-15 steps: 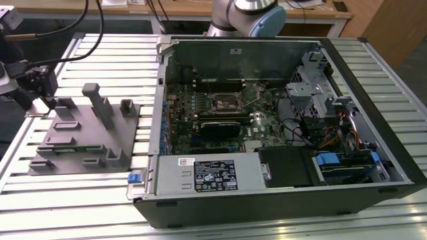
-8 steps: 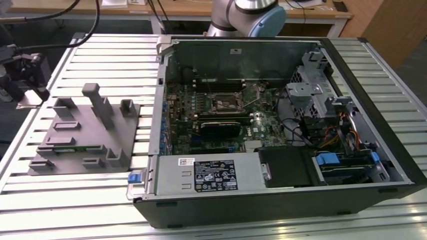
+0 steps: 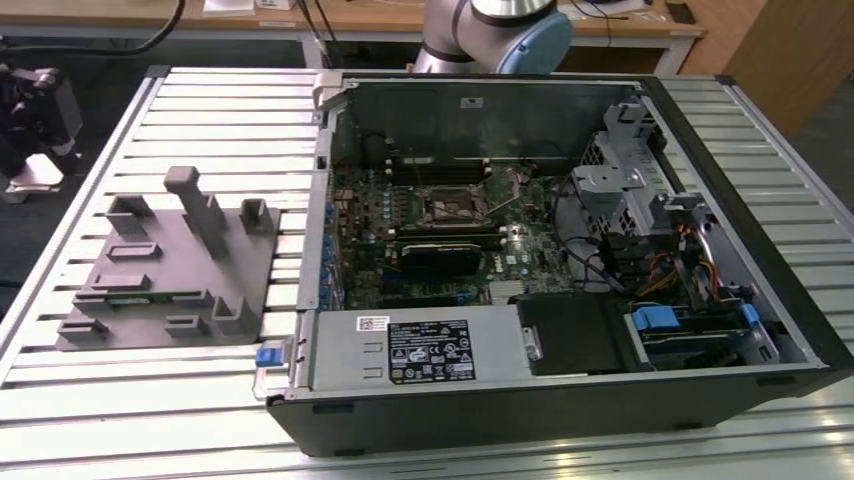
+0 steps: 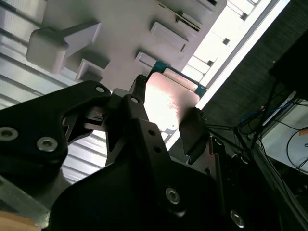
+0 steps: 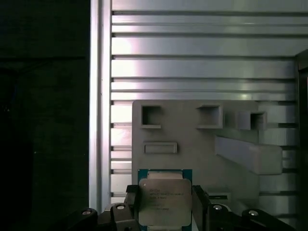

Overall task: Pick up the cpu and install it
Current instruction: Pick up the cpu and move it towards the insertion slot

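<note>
The cpu [image 5: 163,201] is a flat square chip with a pale metal top and a green rim. It sits between the two black fingers [image 5: 132,201] of my gripper [image 5: 165,204], which is shut on its opposite edges. In the second wrist view the cpu [image 4: 169,98] shines between the fingertips of the gripper [image 4: 166,109], held above the grey fixture plate [image 4: 125,29]. The plate [image 5: 192,154] lies well below the chip on the slatted table. The motherboard socket [image 3: 447,207] lies inside the open computer case [image 3: 561,250] in the exterior view.
The grey fixture plate [image 3: 167,275] with raised posts and pockets lies on the slatted aluminium table [image 3: 147,400], at the exterior view's left of the case. A silver power-supply box [image 3: 414,345] fills the case's near corner. Drive cages and cables [image 3: 667,250] crowd its right side. The arm's base [image 3: 494,30] stands behind the case.
</note>
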Motion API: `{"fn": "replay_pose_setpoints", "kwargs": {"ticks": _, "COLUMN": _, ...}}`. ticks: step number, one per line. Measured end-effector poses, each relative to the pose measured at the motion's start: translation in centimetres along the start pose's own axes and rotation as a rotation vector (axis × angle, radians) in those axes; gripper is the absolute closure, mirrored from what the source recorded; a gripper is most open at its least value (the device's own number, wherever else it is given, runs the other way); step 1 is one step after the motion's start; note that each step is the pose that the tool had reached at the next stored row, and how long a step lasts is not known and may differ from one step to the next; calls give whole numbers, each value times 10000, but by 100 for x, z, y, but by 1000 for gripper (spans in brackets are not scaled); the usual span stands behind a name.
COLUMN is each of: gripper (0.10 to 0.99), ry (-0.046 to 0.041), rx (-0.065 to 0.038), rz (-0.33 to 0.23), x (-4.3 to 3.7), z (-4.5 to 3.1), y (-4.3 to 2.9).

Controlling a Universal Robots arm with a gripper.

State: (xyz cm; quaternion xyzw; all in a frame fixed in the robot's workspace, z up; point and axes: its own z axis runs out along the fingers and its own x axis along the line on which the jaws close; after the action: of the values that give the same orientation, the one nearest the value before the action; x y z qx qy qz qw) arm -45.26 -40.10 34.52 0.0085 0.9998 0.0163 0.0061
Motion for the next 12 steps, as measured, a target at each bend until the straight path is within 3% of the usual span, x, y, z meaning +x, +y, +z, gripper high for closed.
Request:
{"fn": "replay_pose_setpoints", "kwargs": {"ticks": 9, "gripper": 557, "ry": 1, "rx": 1, "rz": 1, "x": -5, "z": -413, "y": 13}}
{"fn": "replay_pose_setpoints", "kwargs": {"ticks": 10, "gripper": 557, "ry": 3, "rx": 2, "rz": 1, "x": -5, "z": -449, "y": 14}}
{"fn": "replay_pose_setpoints", "kwargs": {"ticks": 12, "gripper": 557, "ry": 0, "rx": -1, "rz": 2, "x": -5, "z": -453, "y": 15}}
